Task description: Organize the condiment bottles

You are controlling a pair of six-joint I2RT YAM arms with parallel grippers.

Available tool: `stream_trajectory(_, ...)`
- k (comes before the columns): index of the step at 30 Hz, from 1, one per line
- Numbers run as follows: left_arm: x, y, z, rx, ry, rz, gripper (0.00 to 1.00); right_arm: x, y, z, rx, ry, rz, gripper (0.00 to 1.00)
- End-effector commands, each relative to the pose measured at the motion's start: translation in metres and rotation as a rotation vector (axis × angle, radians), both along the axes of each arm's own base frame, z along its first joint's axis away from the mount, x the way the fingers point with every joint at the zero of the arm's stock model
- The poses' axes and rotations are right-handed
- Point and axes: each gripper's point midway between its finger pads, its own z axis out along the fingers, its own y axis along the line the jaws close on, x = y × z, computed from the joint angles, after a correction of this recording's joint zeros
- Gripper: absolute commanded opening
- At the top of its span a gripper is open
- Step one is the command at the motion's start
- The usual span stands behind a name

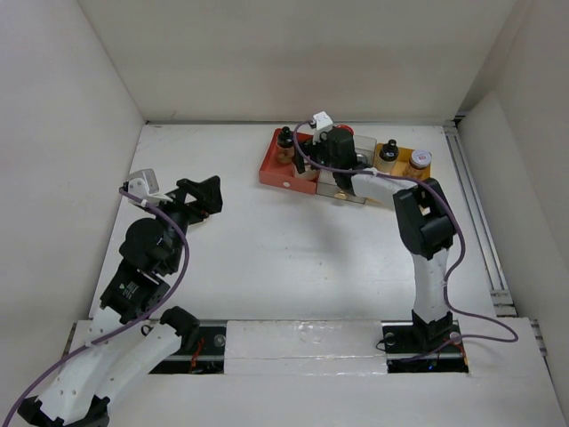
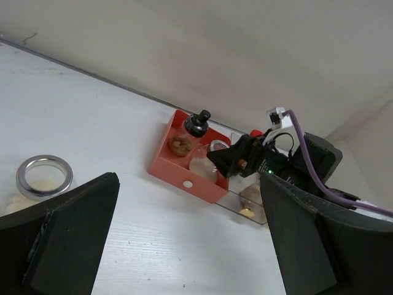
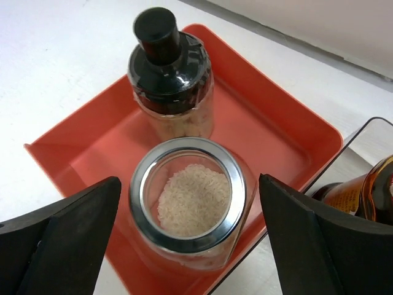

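**A:** Nearest us, the left claw [image 2: 190,215] hangs wide open and empty over the white bench [image 2: 92,110], with a clear silver-ringed glass jar [image 2: 44,177] just beside it. And the right?

**B:** The right claw [image 3: 189,209] gapes around the silver-rimmed glass jar of pale grains [image 3: 193,196] in the red square plastic tray [image 3: 270,135], touching neither side. I'd raise it straight up, clear of the black-capped glass bottle [image 3: 169,67] behind.

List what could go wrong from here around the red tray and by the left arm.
1. The open right fingers flank the silver-rimmed rice jar in the red tray; a sideways pull-out could tip it against the black-capped jar just behind.
2. A second silver-rimmed jar stands on the table beside the open left fingers; a careless approach might knock it over.
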Motion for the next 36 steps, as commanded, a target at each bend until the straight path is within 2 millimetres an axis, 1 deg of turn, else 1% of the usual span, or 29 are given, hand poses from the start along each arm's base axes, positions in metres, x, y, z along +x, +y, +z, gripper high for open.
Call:
stream_trajectory(1, 0.001, 0.0, 0.015, -0.017, -0.048, 0.0, 0.95, 0.001, 0.01, 0.093, 0.066, -0.188, 0.01, 1.0)
stream_trajectory(3, 0.001, 0.0, 0.015, -0.017, -0.048, 0.0, 0.97, -0.009, 0.02, 0.11, 0.073, -0.219, 0.035, 1.0)
stream_trajectory(4, 0.001, 0.001, 0.015, -0.017, -0.047, 0.009, 0.98, -0.015, 0.023, 0.114, 0.076, -0.223, 0.044, 1.0)
stream_trajectory(5, 0.002, 0.003, 0.014, -0.018, -0.047, 0.019, 0.98, -0.021, 0.027, 0.128, 0.081, -0.249, 0.055, 1.0)
stream_trajectory(6, 0.0, 0.006, 0.017, -0.023, -0.054, 0.028, 1.0, -0.025, 0.034, 0.128, 0.083, -0.249, 0.069, 1.0)
stream_trajectory(7, -0.001, 0.01, 0.016, -0.024, -0.052, 0.048, 1.0, -0.041, 0.055, 0.134, 0.099, -0.254, 0.14, 1.0)
stream_trajectory(8, -0.001, 0.012, 0.016, -0.024, -0.052, 0.057, 1.0, -0.051, 0.067, 0.134, 0.104, -0.252, 0.178, 1.0)
stream_trajectory(9, -0.008, 0.023, 0.023, -0.047, -0.079, 0.093, 1.0, -0.08, 0.112, 0.121, 0.111, -0.221, 0.311, 1.0)
stream_trajectory(10, -0.007, 0.026, 0.023, -0.048, -0.078, 0.109, 1.0, -0.083, 0.115, 0.121, 0.116, -0.219, 0.338, 1.0)
stream_trajectory(11, -0.009, 0.029, 0.025, -0.063, -0.084, 0.122, 1.0, -0.104, 0.142, 0.118, 0.125, -0.212, 0.411, 1.0)
stream_trajectory(13, -0.012, 0.033, 0.025, -0.071, -0.093, 0.131, 1.0, -0.122, 0.176, 0.106, 0.135, -0.182, 0.497, 1.0)
stream_trajectory(14, -0.012, 0.033, 0.025, -0.071, -0.093, 0.131, 1.0, -0.143, 0.199, 0.103, 0.144, -0.176, 0.567, 1.0)
stream_trajectory(15, -0.014, 0.034, 0.027, -0.076, -0.1, 0.131, 1.0, -0.149, 0.214, 0.114, 0.164, -0.183, 0.596, 1.0)
stream_trajectory(16, -0.014, 0.036, 0.027, -0.077, -0.1, 0.14, 1.0, -0.155, 0.228, 0.091, 0.141, -0.134, 0.623, 1.0)
stream_trajectory(18, -0.014, 0.036, 0.027, -0.077, -0.1, 0.14, 1.0, -0.173, 0.254, 0.085, 0.136, -0.117, 0.67, 1.0)
stream_trajectory(19, -0.016, 0.037, 0.03, -0.078, -0.101, 0.14, 1.0, -0.174, 0.266, 0.081, 0.137, -0.116, 0.682, 1.0)
stream_trajectory(21, -0.016, 0.037, 0.03, -0.078, -0.101, 0.14, 1.0, -0.178, 0.278, 0.069, 0.116, -0.1, 0.694, 1.0)
stream_trajectory(22, -0.018, 0.038, 0.034, -0.089, -0.117, 0.14, 1.0, -0.173, 0.284, 0.08, 0.128, -0.12, 0.694, 1.0)
stream_trajectory(23, -0.017, 0.036, 0.03, -0.083, -0.11, 0.13, 1.0, -0.172, 0.289, 0.055, 0.104, -0.075, 0.708, 1.0)
stream_trajectory(24, -0.017, 0.034, 0.03, -0.082, -0.111, 0.118, 1.0, -0.17, 0.293, 0.053, 0.106, -0.078, 0.708, 1.0)
stream_trajectory(25, -0.017, 0.033, 0.03, -0.082, -0.111, 0.118, 1.0, -0.166, 0.298, 0.062, 0.118, -0.096, 0.709, 1.0)
stream_trajectory(26, -0.017, 0.032, 0.031, -0.081, -0.112, 0.107, 1.0, -0.16, 0.301, 0.043, 0.101, -0.076, 0.697, 1.0)
stream_trajectory(27, -0.018, 0.032, 0.035, -0.086, -0.119, 0.107, 1.0, -0.163, 0.306, 0.039, 0.092, -0.065, 0.695, 1.0)
stream_trajectory(28, -0.018, 0.031, 0.035, -0.086, -0.12, 0.098, 1.0, -0.158, 0.308, 0.038, 0.092, -0.073, 0.682, 1.0)
stream_trajectory(29, -0.016, 0.03, 0.032, -0.07, -0.111, 0.099, 1.0, -0.156, 0.311, 0.045, 0.103, -0.09, 0.682, 1.0)
stream_trajectory(30, -0.016, 0.03, 0.032, -0.07, -0.111, 0.099, 1.0, -0.152, 0.313, 0.034, 0.1, -0.075, 0.667, 1.0)
stream_trajectory(34, -0.014, 0.024, 0.03, -0.062, -0.104, 0.076, 1.0, -0.139, 0.322, 0.027, 0.112, -0.09, 0.631, 1.0)
stream_trajectory(35, -0.014, 0.024, 0.03, -0.062, -0.104, 0.076, 1.0, -0.139, 0.326, 0.037, 0.135, -0.103, 0.643, 1.0)
stream_trajectory(36, -0.014, 0.024, 0.03, -0.062, -0.104, 0.076, 1.0, -0.138, 0.328, 0.035, 0.137, -0.105, 0.643, 1.0)
